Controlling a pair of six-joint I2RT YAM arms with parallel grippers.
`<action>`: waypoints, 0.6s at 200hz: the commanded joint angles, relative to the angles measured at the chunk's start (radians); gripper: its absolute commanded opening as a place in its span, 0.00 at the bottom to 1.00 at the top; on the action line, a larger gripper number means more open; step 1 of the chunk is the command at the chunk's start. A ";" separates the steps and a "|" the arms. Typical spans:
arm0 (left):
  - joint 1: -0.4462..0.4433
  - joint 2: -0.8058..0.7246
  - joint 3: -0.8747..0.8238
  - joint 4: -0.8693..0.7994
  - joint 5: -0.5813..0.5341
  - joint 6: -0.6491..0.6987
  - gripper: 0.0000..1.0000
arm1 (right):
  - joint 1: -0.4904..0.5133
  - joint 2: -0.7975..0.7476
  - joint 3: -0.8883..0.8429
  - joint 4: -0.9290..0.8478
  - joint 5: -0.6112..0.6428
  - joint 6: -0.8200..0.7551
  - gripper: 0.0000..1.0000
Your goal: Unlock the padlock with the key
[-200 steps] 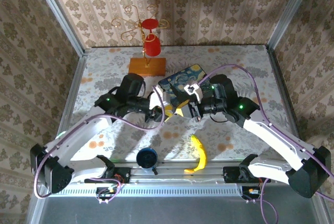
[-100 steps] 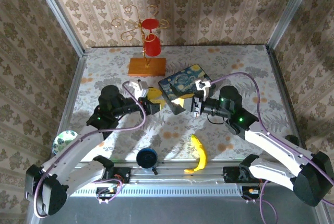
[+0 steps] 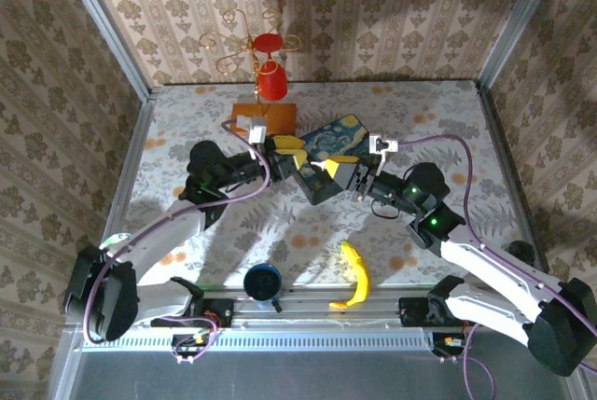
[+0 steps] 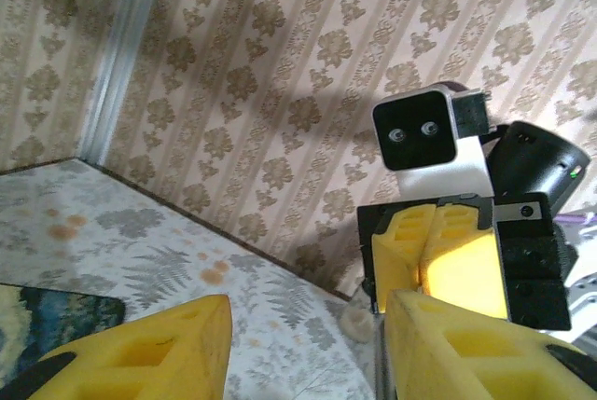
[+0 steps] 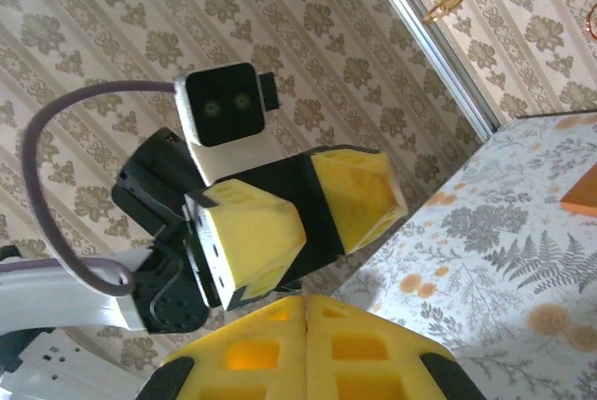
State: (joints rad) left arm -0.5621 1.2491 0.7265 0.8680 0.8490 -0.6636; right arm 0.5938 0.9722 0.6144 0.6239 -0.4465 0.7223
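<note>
The left gripper (image 4: 303, 344) has its fingers spread, with nothing between them. The right gripper (image 5: 305, 335) has its fingers pressed together; I cannot tell if they pinch a key. Both face each other over the box (image 3: 338, 131). The padlock is too small to find, probably near the box. They should approach slowly and stay aligned.
</note>
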 commanded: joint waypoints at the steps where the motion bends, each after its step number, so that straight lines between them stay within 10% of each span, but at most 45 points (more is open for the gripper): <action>1: -0.010 0.038 0.038 0.196 0.105 -0.138 0.47 | 0.000 -0.008 0.021 0.043 0.022 0.016 0.00; 120: -0.027 0.084 0.037 0.232 0.197 -0.159 0.34 | 0.000 0.000 0.038 0.033 0.023 0.016 0.00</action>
State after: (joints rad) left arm -0.5877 1.3342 0.7494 1.0649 1.0176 -0.8192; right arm 0.5938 0.9726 0.6159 0.6262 -0.4458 0.7341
